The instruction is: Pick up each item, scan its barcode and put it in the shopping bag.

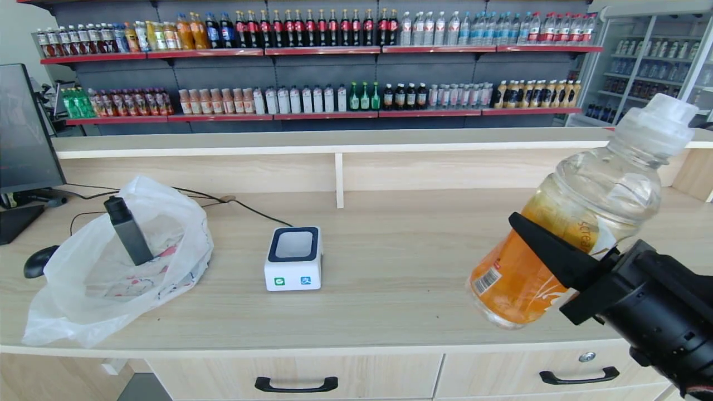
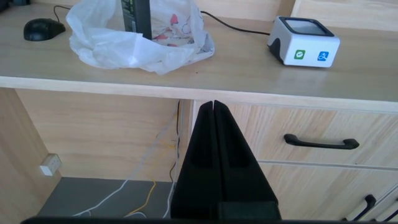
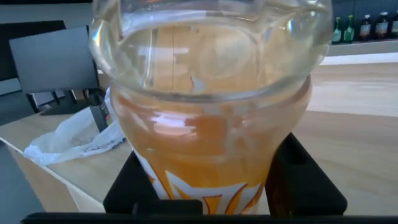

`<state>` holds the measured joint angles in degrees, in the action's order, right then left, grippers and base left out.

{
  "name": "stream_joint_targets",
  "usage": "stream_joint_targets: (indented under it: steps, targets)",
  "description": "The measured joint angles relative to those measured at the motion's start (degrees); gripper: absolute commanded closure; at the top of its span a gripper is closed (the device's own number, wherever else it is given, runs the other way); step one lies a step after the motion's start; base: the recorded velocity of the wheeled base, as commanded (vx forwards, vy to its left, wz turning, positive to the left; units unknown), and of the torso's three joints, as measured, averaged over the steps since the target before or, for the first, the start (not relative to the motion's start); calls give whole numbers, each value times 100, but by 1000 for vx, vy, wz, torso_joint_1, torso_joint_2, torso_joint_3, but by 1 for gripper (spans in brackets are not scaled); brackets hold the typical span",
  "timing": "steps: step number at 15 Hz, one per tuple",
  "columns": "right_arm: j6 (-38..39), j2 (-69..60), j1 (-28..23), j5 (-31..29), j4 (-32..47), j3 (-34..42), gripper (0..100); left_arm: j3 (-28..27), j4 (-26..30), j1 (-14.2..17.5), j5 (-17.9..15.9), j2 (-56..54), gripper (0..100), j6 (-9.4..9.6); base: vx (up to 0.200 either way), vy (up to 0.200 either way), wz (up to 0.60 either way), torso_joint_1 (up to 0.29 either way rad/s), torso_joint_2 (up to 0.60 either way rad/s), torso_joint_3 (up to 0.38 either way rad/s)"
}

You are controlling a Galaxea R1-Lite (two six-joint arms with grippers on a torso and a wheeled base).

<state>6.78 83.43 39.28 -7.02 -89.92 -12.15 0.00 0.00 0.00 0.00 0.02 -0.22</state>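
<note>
Right fingers (image 1: pixel 548 250) clamped round tilted orange-labelled bottle (image 1: pixel 596 189) above counter (image 1: pixel 401 267), left fingers (image 2: pixel 202 155) pressed together, empty, below it

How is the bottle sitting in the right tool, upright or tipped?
Tipped: the bottle slants, top toward the robot's right, clamped in the right tool.

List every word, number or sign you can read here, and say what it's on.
Label on the bottle: lettering runs sideways, partly behind the right claw; "screa" can be read.
Its barcode: digits too small.
On the scanner: one green sign, one blue; no words.
On the shelf bottles: labels too small.
</note>
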Motion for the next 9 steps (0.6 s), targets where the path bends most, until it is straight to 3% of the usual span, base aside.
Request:
stream_joint_targets:
  steps: [3, 9]
  targets:
    - [171, 5, 188, 399, -10, -215, 100, 0, 0, 0, 0, 0, 100, 0, 0, 0, 0, 0, 0, 0]
    - [1349, 168, 44, 1971, -7, -608, 100, 0, 0, 0, -2, 0, 100, 0, 0, 0, 0, 0, 0, 0]
